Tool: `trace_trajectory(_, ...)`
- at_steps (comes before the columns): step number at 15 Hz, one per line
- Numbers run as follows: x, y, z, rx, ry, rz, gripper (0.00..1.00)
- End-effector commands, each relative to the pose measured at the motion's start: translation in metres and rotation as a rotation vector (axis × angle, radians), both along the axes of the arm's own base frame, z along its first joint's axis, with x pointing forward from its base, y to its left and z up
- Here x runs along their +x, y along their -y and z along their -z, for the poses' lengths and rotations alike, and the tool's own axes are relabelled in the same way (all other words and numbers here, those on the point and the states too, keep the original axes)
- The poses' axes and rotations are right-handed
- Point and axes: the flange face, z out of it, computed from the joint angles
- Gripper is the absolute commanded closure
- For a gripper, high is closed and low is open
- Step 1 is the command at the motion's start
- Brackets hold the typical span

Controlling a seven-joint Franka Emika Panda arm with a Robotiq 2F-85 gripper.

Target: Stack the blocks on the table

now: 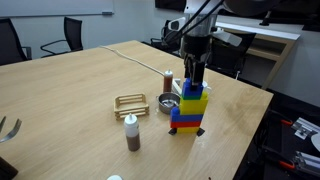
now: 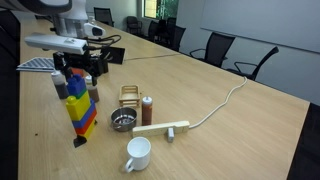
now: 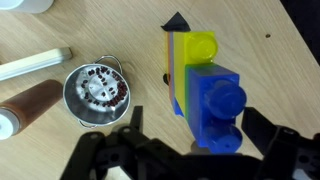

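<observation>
The blocks stand as one tower (image 1: 189,110) on the light wood table (image 1: 80,80). A small blue block (image 2: 76,86) is on top, then a yellow one (image 2: 77,105), then a blue-red-yellow cluster (image 2: 86,123). In both exterior views my gripper (image 1: 196,76) hangs directly over the tower. In the wrist view the blue top block (image 3: 215,100) lies between the fingers of the open gripper (image 3: 200,128), with a gap on each side. A yellow stud (image 3: 201,46) shows beyond it.
A small metal strainer bowl (image 3: 97,90) sits beside the tower. Nearby are two brown bottles (image 1: 131,135) (image 2: 147,109), a small wooden crate (image 1: 130,103), a white mug (image 2: 138,153) and a pale bar with a cable (image 2: 163,129). Office chairs (image 2: 213,45) line the far edge.
</observation>
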Motion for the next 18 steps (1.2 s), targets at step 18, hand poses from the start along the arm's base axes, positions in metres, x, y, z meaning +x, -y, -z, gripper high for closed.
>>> trace_trajectory(18,-0.01,-0.047,-0.088,-0.002,0.219,-0.097,0.0)
